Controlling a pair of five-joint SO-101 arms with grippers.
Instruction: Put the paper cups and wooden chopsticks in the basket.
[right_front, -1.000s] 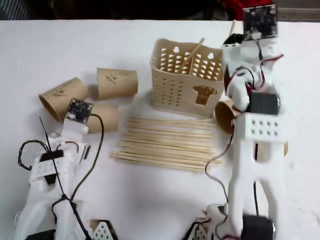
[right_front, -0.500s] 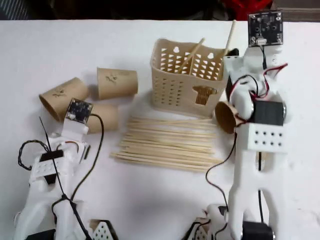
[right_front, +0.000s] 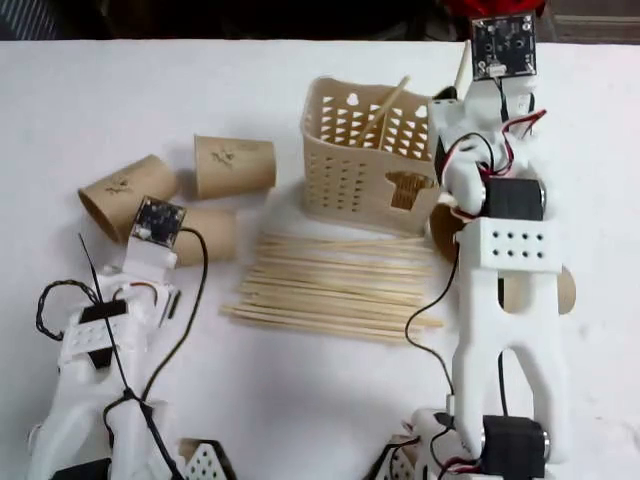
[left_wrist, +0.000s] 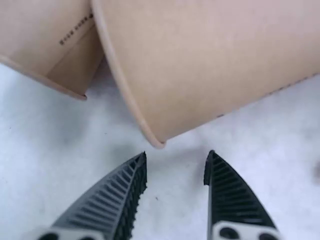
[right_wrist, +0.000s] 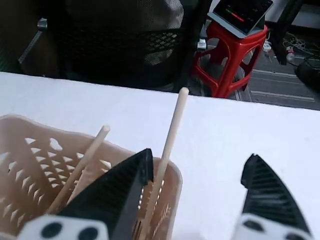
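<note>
The perforated beige basket (right_front: 355, 170) stands mid-table with one wooden chopstick (right_front: 386, 99) leaning inside. My right gripper (right_wrist: 200, 156) hangs open over the basket's right rim (right_wrist: 30, 121). A second chopstick (right_wrist: 170, 135) stands in that corner beside one finger, with the leaning chopstick (right_wrist: 82, 162) farther in. A pile of chopsticks (right_front: 335, 285) lies in front of the basket. Three paper cups (right_front: 125, 190) (right_front: 235, 165) (right_front: 208, 235) lie on their sides at the left. My left gripper (left_wrist: 175, 159) is open just short of a cup's rim (left_wrist: 150, 135).
Another paper cup (right_front: 443, 228) lies to the right of the basket, mostly hidden under the right arm (right_front: 505, 300). The table's far edge runs just behind the basket, with a chair and a red stool (right_wrist: 230, 55) beyond it. Bare white table lies at the front centre.
The right arm's wrist has shifted left, closer over the basket's right corner, with the upright chopstick now at the rim. The left arm has not moved.
</note>
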